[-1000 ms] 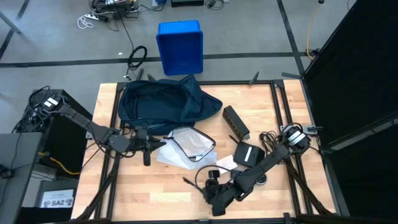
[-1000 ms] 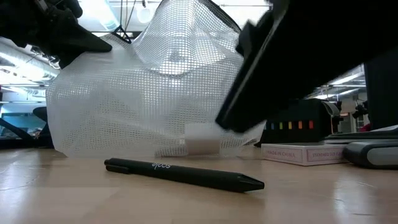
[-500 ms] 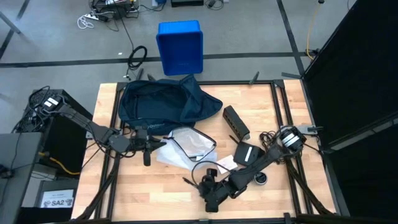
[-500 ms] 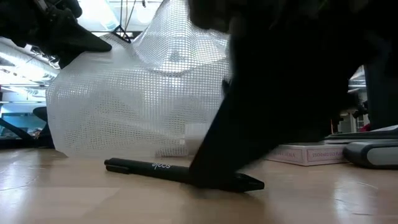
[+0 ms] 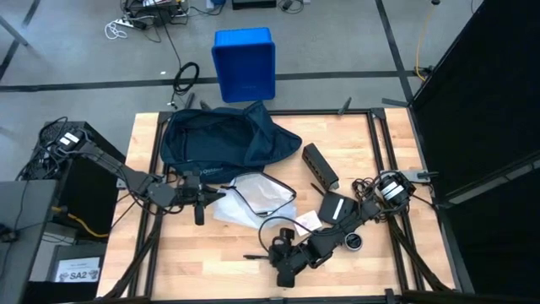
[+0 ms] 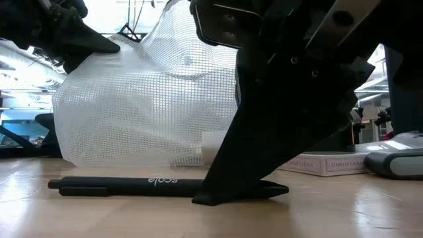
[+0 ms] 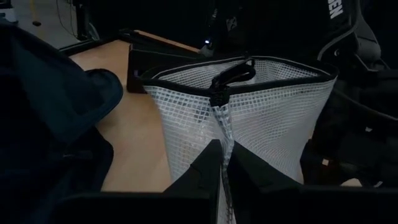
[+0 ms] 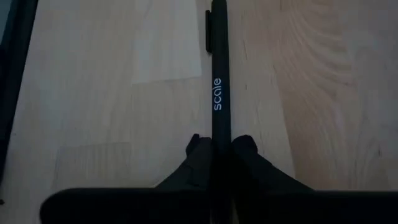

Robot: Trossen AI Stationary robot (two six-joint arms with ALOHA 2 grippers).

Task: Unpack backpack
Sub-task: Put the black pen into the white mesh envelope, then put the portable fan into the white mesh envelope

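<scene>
1. Right gripper (image 5: 278,256): down at the table surface, fingers closed narrowly on a black pen (image 8: 219,93) near one end. The rest of the pen runs straight out ahead of the fingers, flat on the wood.
2. Left gripper (image 7: 222,163): fingers pinched shut on the edge of a white mesh pouch (image 7: 249,112), with the pouch's open mouth facing away from it.
3. The backpack (image 5: 221,139) lies slumped on the table beyond the left gripper, on the far side of the mesh pouch and well apart from the right gripper. Its dark fabric is collapsed and folded over.
4. Handling judgement, backpack: soft, limp and not fragile. It is likely to sag and drag if lifted by one point, so a hem or the rim of the opening is the sensible hold (no strap or handle is clearly visible).
5. Handling judgement, pen: light, rigid and smooth, so it may pivot or slip in an end grip. A hold nearer the middle would be steadier.
6. Handling judgement, pouch: light and floppy. The bound black rim looks the firmest place to pinch.
7. Near the right arm lie a black box (image 5: 335,208) and a long dark case (image 5: 320,165).
</scene>
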